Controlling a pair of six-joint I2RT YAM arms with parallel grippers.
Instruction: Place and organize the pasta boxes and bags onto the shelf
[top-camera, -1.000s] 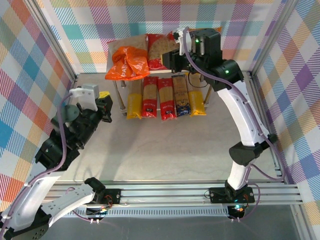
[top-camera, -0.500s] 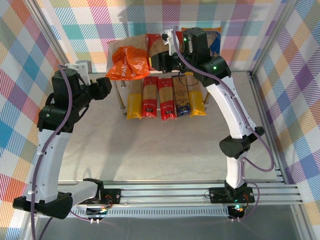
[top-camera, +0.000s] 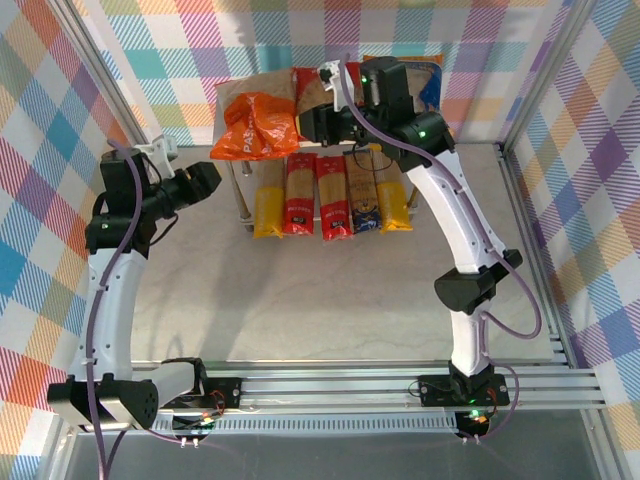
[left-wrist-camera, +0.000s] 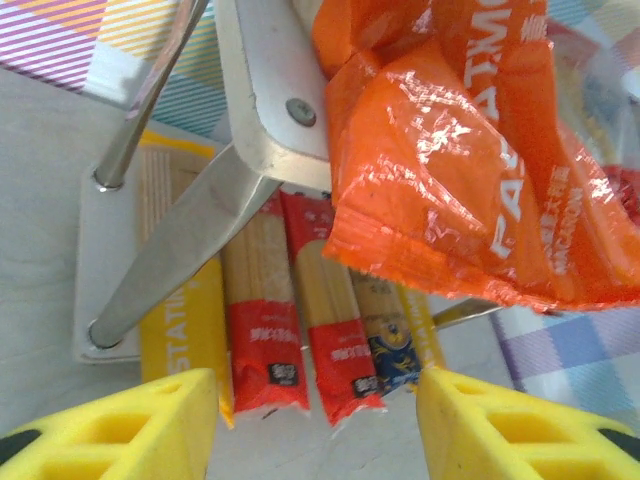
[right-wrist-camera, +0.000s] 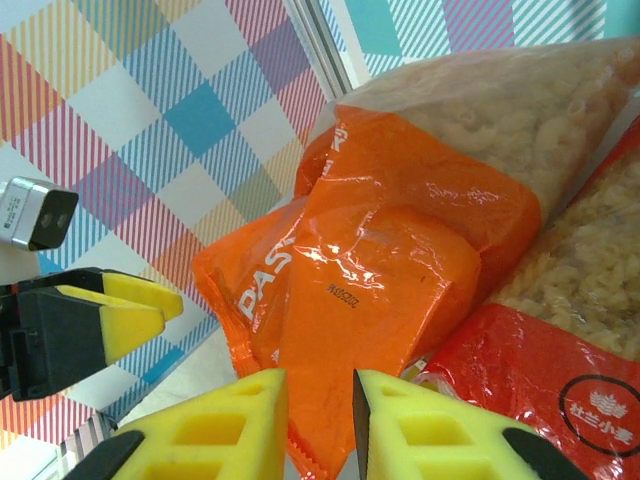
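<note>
Left arm raised — pincer (left-wrist-camera: 320, 420) parted, facing shelf (left-wrist-camera: 262, 90)

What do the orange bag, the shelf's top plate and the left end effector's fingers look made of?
Orange bag: thin glossy plastic film; crinkles and sharp glints.
Shelf top plate: grey metal, dull finish, screw head in the corner.
Fingers of the left end effector: matte yellow, probably moulded or printed plastic, judging by the open ribbed pockets; could be rubbery.

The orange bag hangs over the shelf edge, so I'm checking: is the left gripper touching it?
Apart. The left wrist view shows the left gripper low and the orange bag above it, with pasta boxes visible across the gap between.
</note>
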